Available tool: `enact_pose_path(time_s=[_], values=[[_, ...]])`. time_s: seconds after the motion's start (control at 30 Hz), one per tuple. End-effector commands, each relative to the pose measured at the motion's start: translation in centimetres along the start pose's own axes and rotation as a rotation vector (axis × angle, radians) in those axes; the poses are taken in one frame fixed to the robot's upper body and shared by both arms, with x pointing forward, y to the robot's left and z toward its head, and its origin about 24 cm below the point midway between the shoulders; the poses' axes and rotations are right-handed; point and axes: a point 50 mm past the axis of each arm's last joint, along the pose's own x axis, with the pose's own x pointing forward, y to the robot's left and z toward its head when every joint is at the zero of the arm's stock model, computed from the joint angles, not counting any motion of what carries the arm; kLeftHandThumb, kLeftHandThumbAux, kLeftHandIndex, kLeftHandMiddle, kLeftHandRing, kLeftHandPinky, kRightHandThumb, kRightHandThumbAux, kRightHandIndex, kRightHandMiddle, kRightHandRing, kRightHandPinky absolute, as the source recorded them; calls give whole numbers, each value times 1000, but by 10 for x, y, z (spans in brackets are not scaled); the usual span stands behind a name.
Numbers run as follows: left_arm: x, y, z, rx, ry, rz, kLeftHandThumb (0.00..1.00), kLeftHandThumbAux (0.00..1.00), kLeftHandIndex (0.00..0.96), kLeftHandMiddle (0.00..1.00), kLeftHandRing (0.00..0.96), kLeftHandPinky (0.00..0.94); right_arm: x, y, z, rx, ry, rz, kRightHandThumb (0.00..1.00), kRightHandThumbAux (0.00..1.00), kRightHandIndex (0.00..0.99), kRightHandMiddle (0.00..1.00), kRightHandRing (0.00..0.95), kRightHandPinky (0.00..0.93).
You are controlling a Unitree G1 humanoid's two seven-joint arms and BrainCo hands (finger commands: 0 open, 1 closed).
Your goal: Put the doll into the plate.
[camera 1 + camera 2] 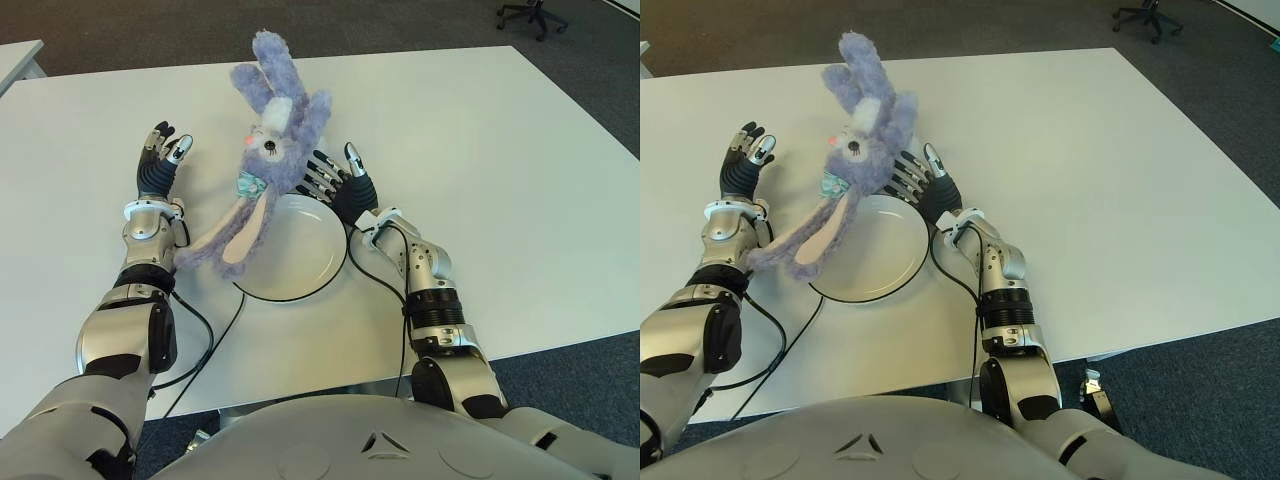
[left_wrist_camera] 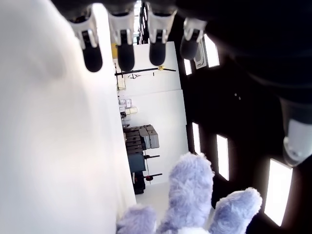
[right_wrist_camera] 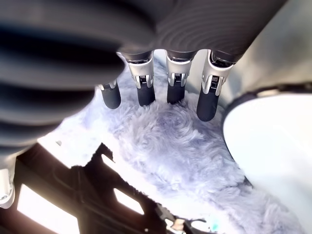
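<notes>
No text, label or number can be read anywhere.

Looks like an office or lab space: big white table (image 1: 480,150), grey carpet floor (image 1: 300,25), and a rolling office chair (image 1: 530,15) in the back corner.

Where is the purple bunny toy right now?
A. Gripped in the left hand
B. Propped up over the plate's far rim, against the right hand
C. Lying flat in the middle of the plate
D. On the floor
B: the doll stands over the plate rim, against the right hand's spread fingers.
</notes>
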Motion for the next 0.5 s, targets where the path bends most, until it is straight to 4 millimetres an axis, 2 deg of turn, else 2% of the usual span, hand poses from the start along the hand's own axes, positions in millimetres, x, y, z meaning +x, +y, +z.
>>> enact_pose_path(time_s=[0.03, 0.2, 0.23, 0.5], values=[[-26, -6, -42, -1, 163, -12, 0, 463, 13, 86, 95, 112, 1, -5, -18, 74, 117, -31, 84, 459, 0, 0, 45, 129], [-26, -6, -42, 7, 165, -13, 0, 462, 18, 91, 107, 166, 1, -5, -18, 107, 165, -20, 82, 454, 0, 0, 35, 121], [-26, -6, -42, 7, 168, -12, 0, 461, 19, 93, 106, 141, 1, -5, -18, 112, 176, -18, 83, 448, 0, 0, 27, 119], [-27, -6, -42, 4, 168, -13, 0, 462, 14, 92, 99, 115, 1, -5, -17, 110, 215, -12, 93, 430, 0, 0, 16, 119]])
